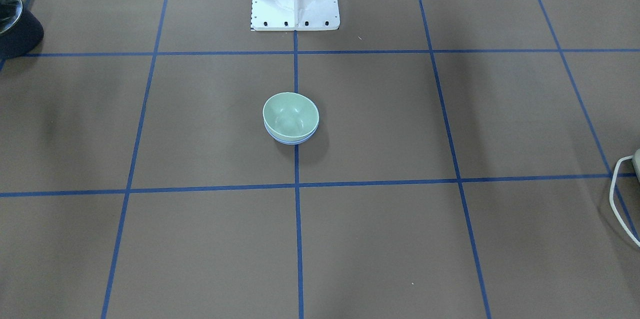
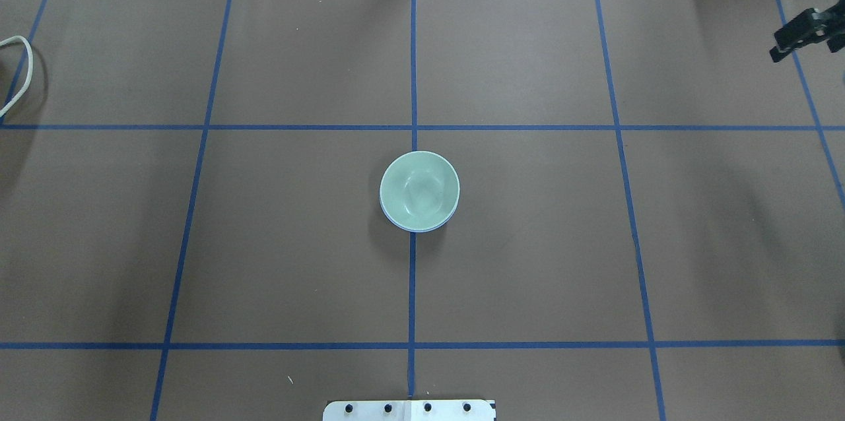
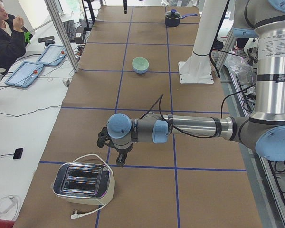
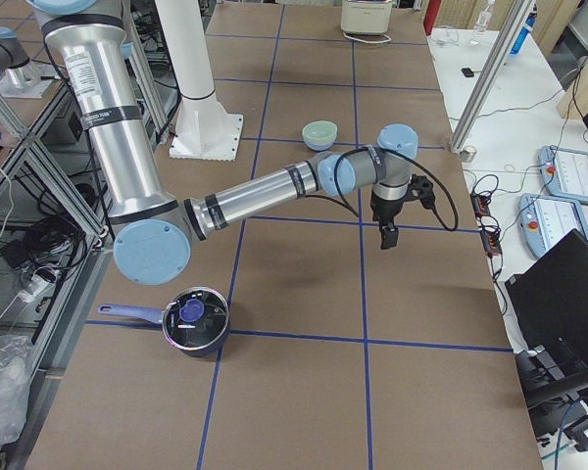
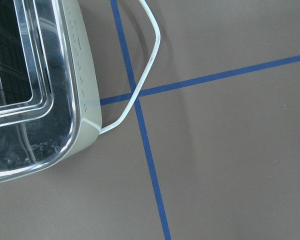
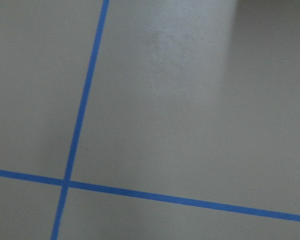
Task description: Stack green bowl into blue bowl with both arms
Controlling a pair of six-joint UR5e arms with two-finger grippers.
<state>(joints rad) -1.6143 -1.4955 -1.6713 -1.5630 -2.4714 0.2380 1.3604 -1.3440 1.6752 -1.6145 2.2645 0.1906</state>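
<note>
At the lower left of the side view, the left hand [image 3: 118, 162] hangs fingers-down beside the toaster [image 3: 84, 183], and the left arm [image 3: 194, 127] is stretched level. The right hand [image 4: 386, 240] also points down. Neither hand touches anything, and both are fully open. Farther off, at mid-counter [image 2: 528, 243], the green bowl [image 2: 419, 189] sits nested in the blue bowl [image 2: 398, 224], both mouths up.

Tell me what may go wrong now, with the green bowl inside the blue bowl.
The small glossy mint-green bowl seems to sit slightly off-centre in the periwinkle-blue bowl, so it may rock. The left gripper hangs close to the chrome toaster and its white cord; a careless move could snag it.
</note>
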